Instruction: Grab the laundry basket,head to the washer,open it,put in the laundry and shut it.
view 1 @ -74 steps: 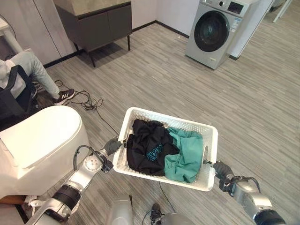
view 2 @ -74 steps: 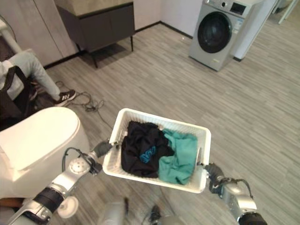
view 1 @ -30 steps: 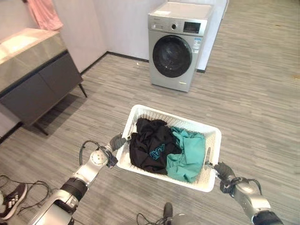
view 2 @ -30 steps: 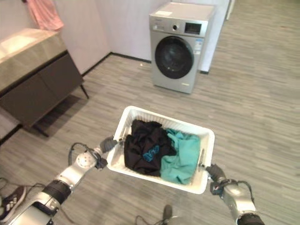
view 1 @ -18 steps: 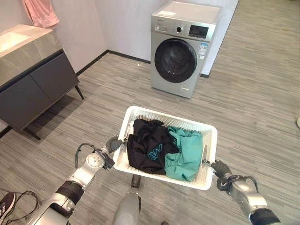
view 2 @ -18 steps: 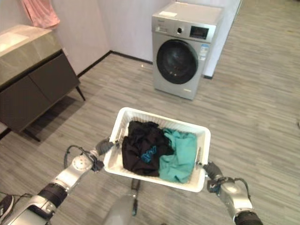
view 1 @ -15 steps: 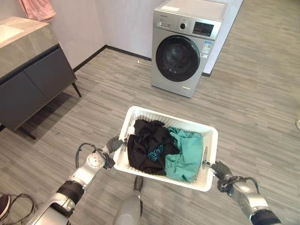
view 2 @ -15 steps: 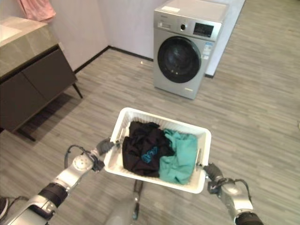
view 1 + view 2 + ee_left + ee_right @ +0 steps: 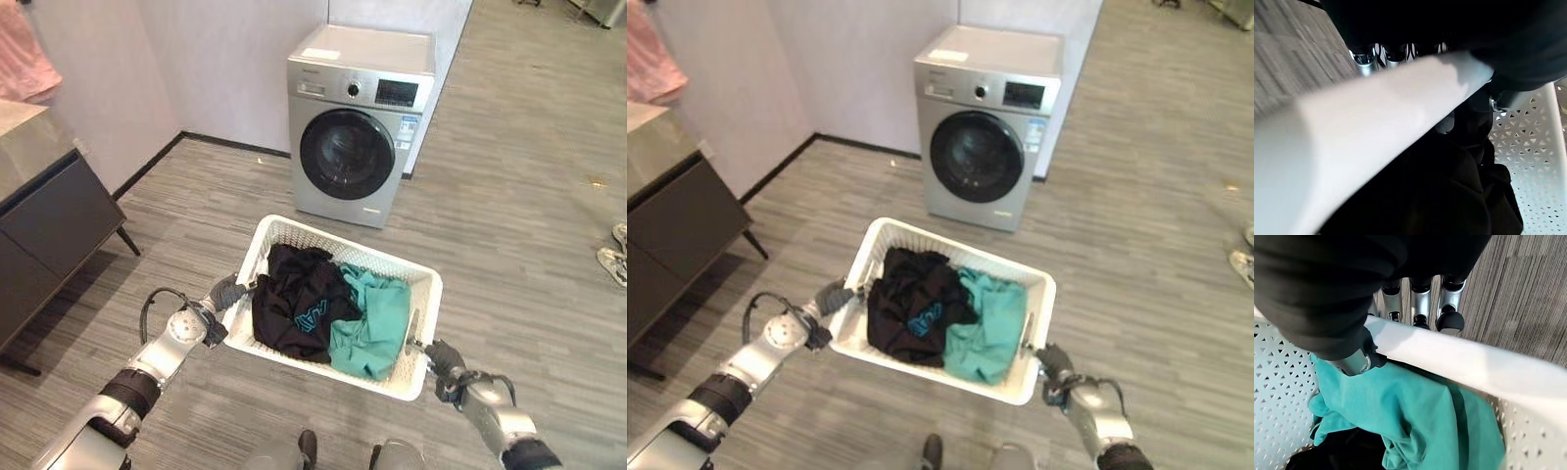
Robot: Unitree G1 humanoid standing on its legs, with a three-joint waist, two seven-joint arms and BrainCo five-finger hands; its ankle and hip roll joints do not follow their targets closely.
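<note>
Left eye view first: you've got the laundry basket (image 9: pixel 423 294) mid-frame, carried off the floor between both hands, with the washer (image 9: pixel 359 149) just above it in the upper middle, door closed. Your left hand (image 9: pixel 227 292) grips the basket's left end and your right hand (image 9: pixel 439 358) has the lower-right end. Inside sit a black garment (image 9: pixel 297 305) and a teal garment (image 9: pixel 372 319), side by side. A dark cabinet (image 9: pixel 44 225) runs along the left edge and a pair of shoes (image 9: pixel 614 252) lies at the far right edge.

Right eye view gives you basically the same picture, nothing new worth chasing.

Left wrist view is where you actually see the grip: fingers (image 9: pixel 1365 58) curled over the white rim (image 9: pixel 1376 112), thumb tucked under on the inside, black cloth right below.

Right wrist view, same deal on the other end: fingers (image 9: pixel 1420 298) wrapped over the rim with the thumb inside against the perforated wall, teal cloth just below it.

My read on handling: the basket looks like stiff, light, smooth plastic, so the rim could slide if you tilt it. The clothes are soft and floppy, so expect them to drape and snag. Keep holding the short ends; when loading, grab the cloth in a bunch.
</note>
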